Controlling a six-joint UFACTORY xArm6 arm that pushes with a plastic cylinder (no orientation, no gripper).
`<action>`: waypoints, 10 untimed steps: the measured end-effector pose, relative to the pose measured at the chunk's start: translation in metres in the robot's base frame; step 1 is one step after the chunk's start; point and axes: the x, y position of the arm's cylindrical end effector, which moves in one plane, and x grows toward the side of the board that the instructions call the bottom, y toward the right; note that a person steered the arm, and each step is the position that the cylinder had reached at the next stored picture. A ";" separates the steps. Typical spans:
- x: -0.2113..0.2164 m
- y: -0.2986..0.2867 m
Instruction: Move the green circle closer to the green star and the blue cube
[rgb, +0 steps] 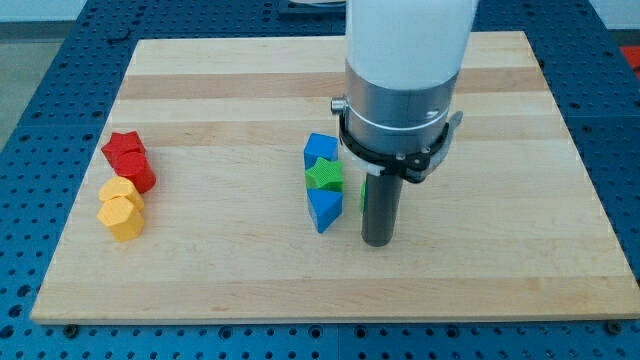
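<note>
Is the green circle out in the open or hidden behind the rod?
Mostly hidden. Only a green sliver shows at the rod's left edge, right of the green star. My tip rests on the board.

Red blocks (129, 160), yellow blocks (121, 207), blue cube (320, 149), green star (324, 176), blue triangle (323, 210).

On the wooden board (200, 270) we count two blue blocks, the blue cube (320, 149) and a blue triangle (323, 210), with one green star (324, 176) between them. We count two red blocks (129, 160), two yellow blocks (121, 208), and one green sliver (362, 195) beside one rod.
</note>
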 end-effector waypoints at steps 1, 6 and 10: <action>-0.014 0.004; -0.042 0.047; -0.094 -0.001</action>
